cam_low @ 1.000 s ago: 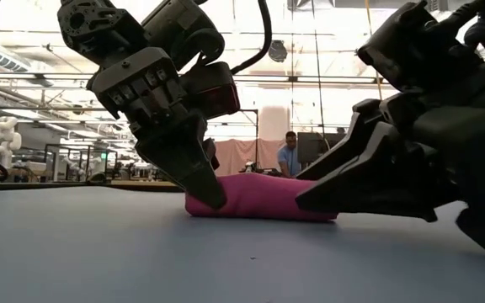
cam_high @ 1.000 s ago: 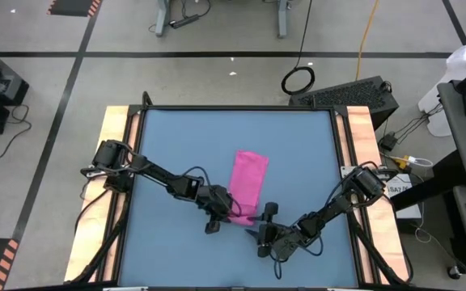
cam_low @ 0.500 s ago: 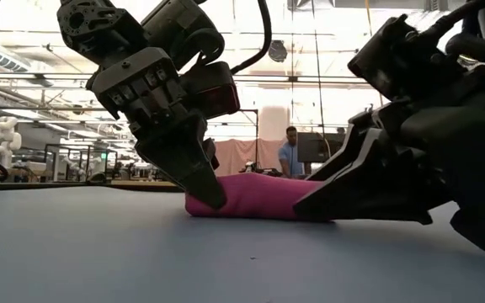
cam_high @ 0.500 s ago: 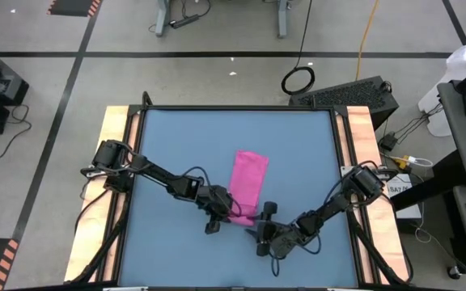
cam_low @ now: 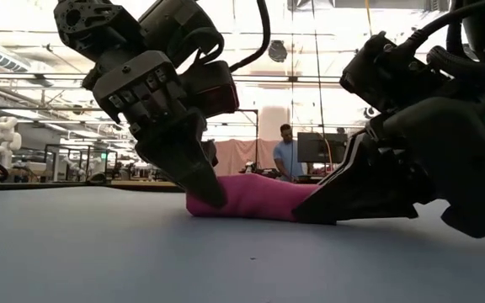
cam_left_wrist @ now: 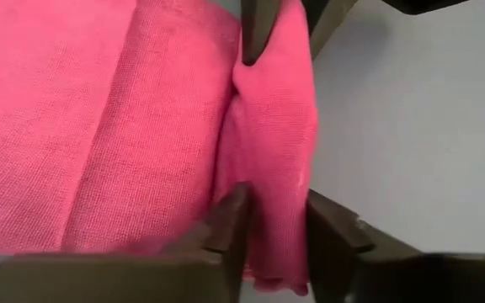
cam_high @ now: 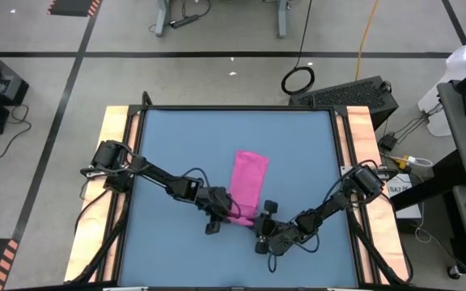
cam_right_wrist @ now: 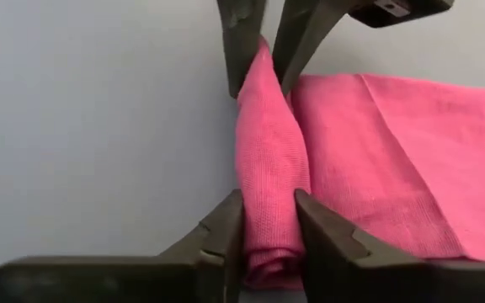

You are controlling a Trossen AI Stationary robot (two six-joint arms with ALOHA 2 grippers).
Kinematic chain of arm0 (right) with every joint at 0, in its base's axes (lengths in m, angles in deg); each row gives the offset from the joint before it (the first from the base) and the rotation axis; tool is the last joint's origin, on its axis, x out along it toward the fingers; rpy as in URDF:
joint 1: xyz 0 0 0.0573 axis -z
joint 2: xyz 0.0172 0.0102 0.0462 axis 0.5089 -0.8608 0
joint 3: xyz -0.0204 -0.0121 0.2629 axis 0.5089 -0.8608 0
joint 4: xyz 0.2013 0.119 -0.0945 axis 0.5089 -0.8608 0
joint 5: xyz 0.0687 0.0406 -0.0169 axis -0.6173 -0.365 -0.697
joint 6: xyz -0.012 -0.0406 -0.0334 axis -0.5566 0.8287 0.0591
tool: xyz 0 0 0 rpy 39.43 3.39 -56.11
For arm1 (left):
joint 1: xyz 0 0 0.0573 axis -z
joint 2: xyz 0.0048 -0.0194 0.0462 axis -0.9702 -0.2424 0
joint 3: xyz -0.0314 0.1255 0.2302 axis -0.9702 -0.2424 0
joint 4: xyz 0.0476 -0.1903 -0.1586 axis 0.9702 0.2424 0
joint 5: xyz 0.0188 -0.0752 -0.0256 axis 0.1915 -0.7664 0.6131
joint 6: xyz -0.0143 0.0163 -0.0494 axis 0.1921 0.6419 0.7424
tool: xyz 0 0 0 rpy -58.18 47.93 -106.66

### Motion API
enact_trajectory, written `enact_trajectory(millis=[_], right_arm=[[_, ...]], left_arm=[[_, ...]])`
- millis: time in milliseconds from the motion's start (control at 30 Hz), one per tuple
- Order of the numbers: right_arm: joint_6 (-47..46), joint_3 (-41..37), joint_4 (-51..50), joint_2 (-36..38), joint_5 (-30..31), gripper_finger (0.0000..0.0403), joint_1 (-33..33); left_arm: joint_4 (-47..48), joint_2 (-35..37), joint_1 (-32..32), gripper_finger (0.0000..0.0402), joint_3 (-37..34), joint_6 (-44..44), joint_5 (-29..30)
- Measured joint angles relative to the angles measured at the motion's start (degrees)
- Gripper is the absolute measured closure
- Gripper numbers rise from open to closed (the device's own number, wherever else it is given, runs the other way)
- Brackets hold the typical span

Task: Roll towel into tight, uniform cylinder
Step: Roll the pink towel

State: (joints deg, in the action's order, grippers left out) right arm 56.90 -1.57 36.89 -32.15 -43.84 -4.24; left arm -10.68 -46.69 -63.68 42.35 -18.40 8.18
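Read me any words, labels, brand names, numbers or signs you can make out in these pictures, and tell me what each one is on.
No text can be read in any view.
The towel shows plain pink weave, with no tag or print in sight.
The left gripper and right gripper, both closed on the towel's rolled edge, carry no legible marking.
The screens in the room behind the table are too far off to read.

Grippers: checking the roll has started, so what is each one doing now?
Left gripper: shut on the towel fold.
Right gripper: shut on the fold's other end.
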Motion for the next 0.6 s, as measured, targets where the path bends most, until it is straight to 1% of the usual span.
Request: enact_trajectory(millis=[100,233,333,400,533,600], right_arm=[[-0.9,0.0,-0.2,0.0,-0.2,0.033,0.0],[-1.6,0.0,-0.3,0.0,-0.4,0.0336,0.0],[-3.4,0.0,-0.4,0.0,-0.7,0.0336,0.0],[-4.8,-0.1,-0.4,0.0,-1.2,0.0337,0.0],[-8.5,0.0,-0.6,0.1,-2.0,0.0337,0.1],[-10.2,0.0,-0.7,0.1,-2.0,0.0337,0.1]], left_arm=[[1.3,0.9,0.3,0.0255,0.0,-0.3,0.1],[6.5,3.6,1.0,0.0193,0.0,-0.4,0.1],[8.6,5.5,2.1,0.0153,-0.1,-1.6,2.6],[8.1,6.3,3.8,0.0133,-0.1,-3.8,8.0],[3.8,6.2,9.5,0.0115,-0.1,-10.3,23.1],[0.7,5.5,12.3,0.0114,-0.1,-13.5,26.7]])
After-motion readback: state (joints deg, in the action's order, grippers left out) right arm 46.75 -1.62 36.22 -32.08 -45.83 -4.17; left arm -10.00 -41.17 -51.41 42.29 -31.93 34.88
